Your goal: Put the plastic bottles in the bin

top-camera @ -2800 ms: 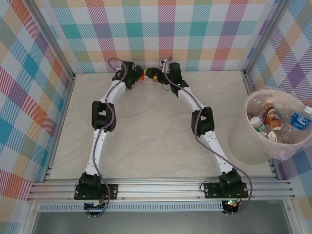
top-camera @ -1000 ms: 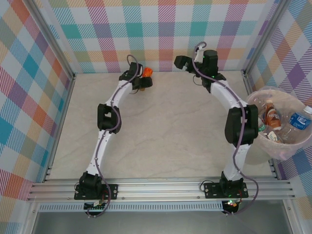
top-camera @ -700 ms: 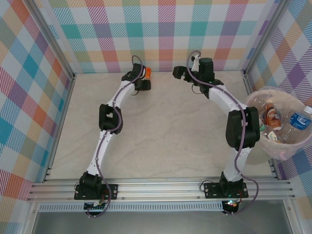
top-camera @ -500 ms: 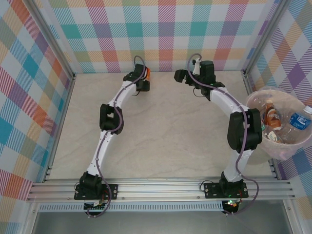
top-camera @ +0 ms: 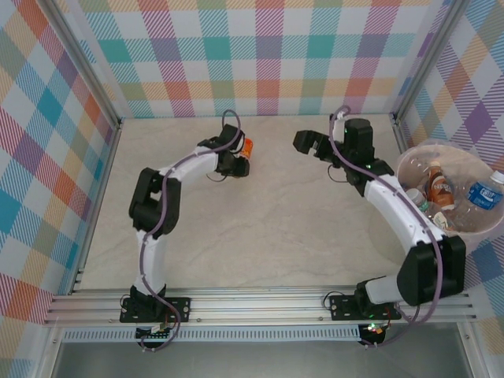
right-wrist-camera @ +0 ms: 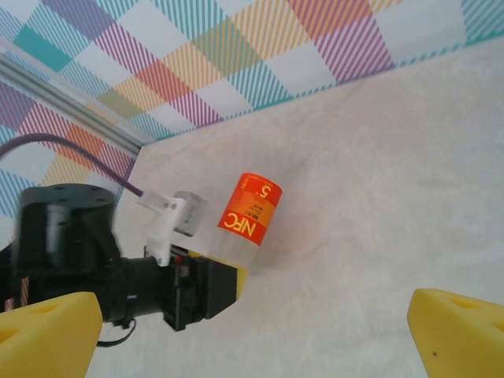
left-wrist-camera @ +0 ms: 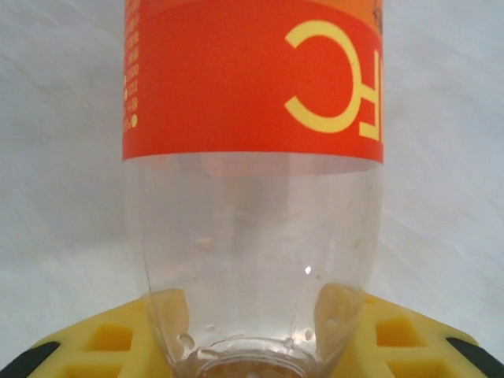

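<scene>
Since the empty orange-labelled bottle (left-wrist-camera: 252,205) looks light, thin-walled and slick, we trust the left gripper (top-camera: 235,161) clamped around its clear end; the right gripper (right-wrist-camera: 256,331) gapes empty

Under me lies a pale marbled tabletop (top-camera: 260,228), walled on three sides by pastel plaid panels (top-camera: 268,55); a ribbed aluminium rail (top-camera: 260,303) runs along its near edge

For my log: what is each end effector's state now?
Left end effector: closed on clear plastic bottle with orange label.
Right end effector: open.
</scene>
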### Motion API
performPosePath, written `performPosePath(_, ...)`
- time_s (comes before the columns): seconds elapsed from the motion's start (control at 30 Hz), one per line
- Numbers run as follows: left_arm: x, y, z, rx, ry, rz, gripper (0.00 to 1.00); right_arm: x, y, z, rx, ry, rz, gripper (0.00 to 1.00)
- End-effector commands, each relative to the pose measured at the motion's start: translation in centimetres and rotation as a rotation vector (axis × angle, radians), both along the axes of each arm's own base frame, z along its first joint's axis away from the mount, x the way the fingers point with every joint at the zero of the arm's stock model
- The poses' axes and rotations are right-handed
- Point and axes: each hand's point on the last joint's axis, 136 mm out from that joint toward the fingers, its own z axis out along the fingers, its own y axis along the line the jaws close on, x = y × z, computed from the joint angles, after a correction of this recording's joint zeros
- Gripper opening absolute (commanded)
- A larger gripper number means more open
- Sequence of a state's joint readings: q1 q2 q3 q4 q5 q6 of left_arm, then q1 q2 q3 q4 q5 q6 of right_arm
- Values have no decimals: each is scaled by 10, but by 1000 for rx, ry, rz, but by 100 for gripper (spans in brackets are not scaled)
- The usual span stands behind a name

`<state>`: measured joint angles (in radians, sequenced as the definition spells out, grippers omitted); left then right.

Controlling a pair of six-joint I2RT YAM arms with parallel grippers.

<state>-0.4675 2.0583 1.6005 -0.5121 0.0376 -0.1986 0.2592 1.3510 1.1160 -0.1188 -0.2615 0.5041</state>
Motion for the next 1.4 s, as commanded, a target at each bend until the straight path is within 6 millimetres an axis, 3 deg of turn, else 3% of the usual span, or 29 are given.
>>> performPosePath(0.0, -20, -19, 57, -156, -122, -4, 29, -28, -2, -11, 39, 90, -8, 100)
performPosePath(0.27, -101, -24, 102, -274, -179, -80, 29, -64, -7, -9, 105, 130, -11, 100)
performPosePath(0.37, -128, -23, 111, -309, -182, -113, 29, -74, -5, -2, 138, 116, 10, 100)
performPosePath(0.5, -162, -29, 130, -420, -178, -192, 30, -86, 3, 9, 205, 98, 66, 100)
performPosePath(0.67, -197, -54, 171, -627, -192, -377, 31, -99, 28, 28, 324, 60, 232, 100)
performPosePath(0.87, -217, -77, 202, -790, -221, -504, 31, -103, 49, 42, 366, 15, 309, 100)
performPosePath(1.0, -221, -91, 202, -813, -194, -541, 31, -114, 66, 60, 401, -70, 419, 100)
performPosePath(1.23, -227, -108, 198, -836, -163, -605, 31, -103, 73, 46, 370, -37, 368, 99)
performPosePath(1.3, -228, -111, 196, -834, -158, -615, 31, -102, 74, 47, 369, -36, 369, 97)
performPosePath(1.37, -228, -112, 193, -827, -153, -620, 32, -101, 74, 50, 370, -50, 360, 85)
